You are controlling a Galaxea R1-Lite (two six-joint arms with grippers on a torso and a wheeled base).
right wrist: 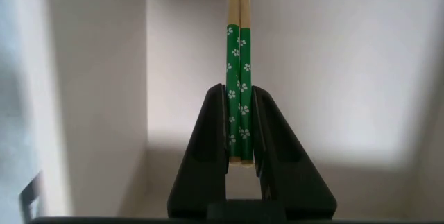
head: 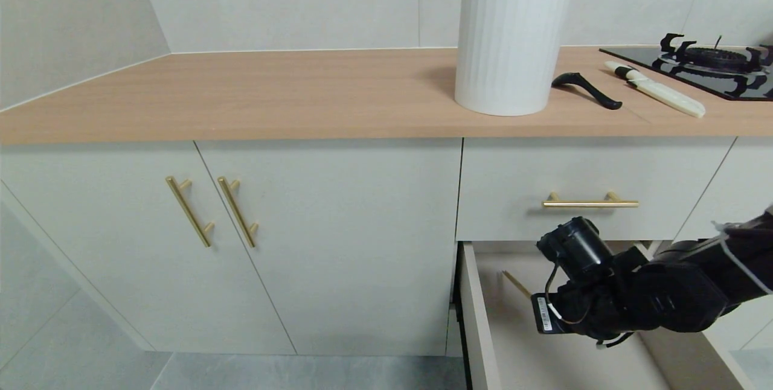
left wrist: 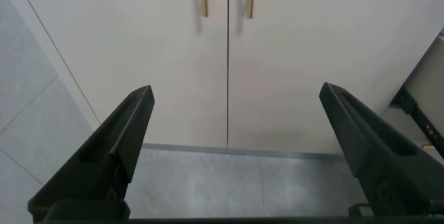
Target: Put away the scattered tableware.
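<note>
A pair of wooden chopsticks (right wrist: 240,64) with green flowered ends is clamped between the fingers of my right gripper (right wrist: 240,134), which is shut on them. Their bare tips (head: 516,284) poke out over the pale inside of the open lower drawer (head: 477,311), where my right wrist hangs low. On the wooden countertop (head: 272,94) lie a white knife (head: 655,88) and a black curved utensil (head: 586,88). My left gripper (left wrist: 236,93) is open and holds nothing, facing the cabinet doors just above the floor.
A tall white ribbed container (head: 510,34) stands on the counter beside the black utensil. A black gas hob (head: 712,64) sits at the far right. A shut drawer with a gold handle (head: 590,203) is above the open one. Double cabinet doors (left wrist: 227,57) have gold handles.
</note>
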